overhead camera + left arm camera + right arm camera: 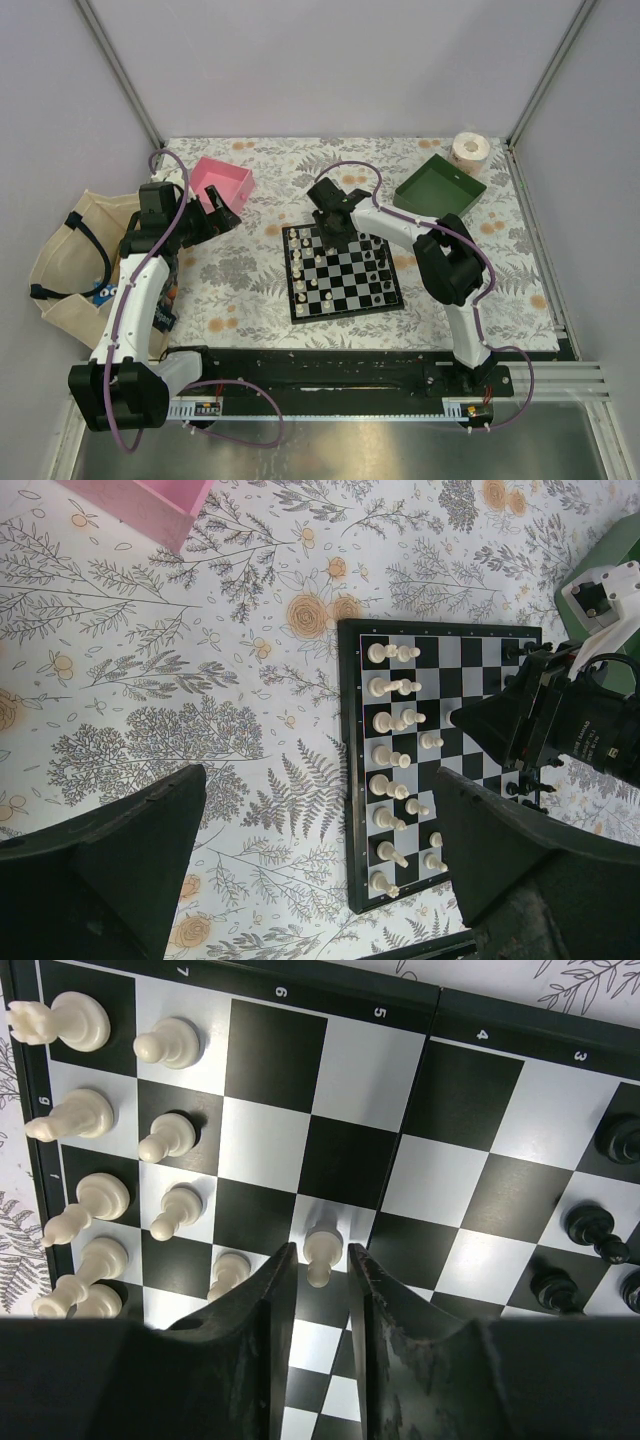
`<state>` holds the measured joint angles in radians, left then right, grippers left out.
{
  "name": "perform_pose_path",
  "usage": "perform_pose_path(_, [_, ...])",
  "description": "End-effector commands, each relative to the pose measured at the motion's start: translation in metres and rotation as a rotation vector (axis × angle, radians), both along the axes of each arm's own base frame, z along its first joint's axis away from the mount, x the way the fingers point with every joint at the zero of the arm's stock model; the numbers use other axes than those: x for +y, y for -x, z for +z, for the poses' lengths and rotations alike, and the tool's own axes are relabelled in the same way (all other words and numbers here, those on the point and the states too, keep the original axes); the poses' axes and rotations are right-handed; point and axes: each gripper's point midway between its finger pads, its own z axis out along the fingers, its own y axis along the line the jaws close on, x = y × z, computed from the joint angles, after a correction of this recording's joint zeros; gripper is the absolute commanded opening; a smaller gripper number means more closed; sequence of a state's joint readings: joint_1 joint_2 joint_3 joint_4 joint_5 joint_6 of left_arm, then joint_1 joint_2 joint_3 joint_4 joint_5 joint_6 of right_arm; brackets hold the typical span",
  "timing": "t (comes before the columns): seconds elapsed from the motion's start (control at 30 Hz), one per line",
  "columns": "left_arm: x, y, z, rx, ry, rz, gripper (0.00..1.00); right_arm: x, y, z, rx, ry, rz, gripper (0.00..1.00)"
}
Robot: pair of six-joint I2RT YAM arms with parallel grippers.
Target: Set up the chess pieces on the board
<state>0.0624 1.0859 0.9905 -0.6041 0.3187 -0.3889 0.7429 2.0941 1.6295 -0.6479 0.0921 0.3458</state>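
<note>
Board (345, 272) is being seen mid-table on the floral tablecloth (250, 290), between the pink tray (225, 182) at far left and the green tray (440, 188) at far right. A tape roll (470, 150) is being left beside the green tray's far corner. A cloth bag (60, 262) is being kept off the table's left edge.

Right gripper (321, 1252) is being held low over the board, near its far edge in the top view. Its fingers (262, 1320) are being kept narrow, one on either side of a single white pawn (322, 1243). The pawn is being seen upright on a light square, two squares ahead of its row. Whether the fingers are touching it cannot be told.

White pieces (392, 765) are being kept in two rows along one side of the board. Black pieces (592, 1230) are being kept along the opposite side and are partly hidden by the right arm in the left wrist view.

Left gripper (320, 830) is being held wide open and empty above the tablecloth, well away from the board's white side and close to the pink tray.
</note>
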Motion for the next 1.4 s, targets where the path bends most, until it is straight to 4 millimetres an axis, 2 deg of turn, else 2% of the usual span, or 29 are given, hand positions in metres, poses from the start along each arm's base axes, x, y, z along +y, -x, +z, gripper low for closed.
perform_pose_path(0.0, [-0.002, -0.005, 0.01, -0.045, 0.0, -0.019, 0.99, 0.008, -0.008, 0.012, -0.03, -0.035, -0.009, 0.33])
perform_pose_path(0.03, [-0.001, -0.006, 0.009, -0.045, 0.0, -0.018, 0.99, 0.009, -0.008, 0.012, -0.03, -0.038, -0.006, 0.31])
perform_pose_path(0.23, [-0.001, -0.005, 0.01, -0.048, 0.0, -0.018, 0.99, 0.006, -0.006, 0.02, -0.036, -0.041, -0.005, 0.1])
perform_pose_path(0.47, [-0.001, -0.005, 0.01, -0.048, -0.001, -0.017, 0.99, 0.012, 0.001, 0.054, -0.084, -0.102, 0.006, 0.08])
perform_pose_path(0.63, [-0.001, -0.005, 0.011, -0.051, 0.0, -0.018, 0.99, 0.021, 0.012, 0.066, -0.104, -0.114, 0.03, 0.08])
perform_pose_path(0.87, [-0.001, -0.005, 0.012, -0.053, -0.001, -0.017, 0.99, 0.051, 0.036, 0.062, -0.082, -0.121, 0.106, 0.08])
perform_pose_path(1.0, [-0.002, -0.005, 0.011, -0.051, 0.0, -0.019, 0.99, 0.063, 0.045, 0.053, -0.067, -0.114, 0.128, 0.08])
perform_pose_path(1.37, [-0.001, -0.005, 0.011, -0.05, 0.001, -0.019, 0.99, 0.067, 0.038, 0.027, -0.055, -0.068, 0.126, 0.08])
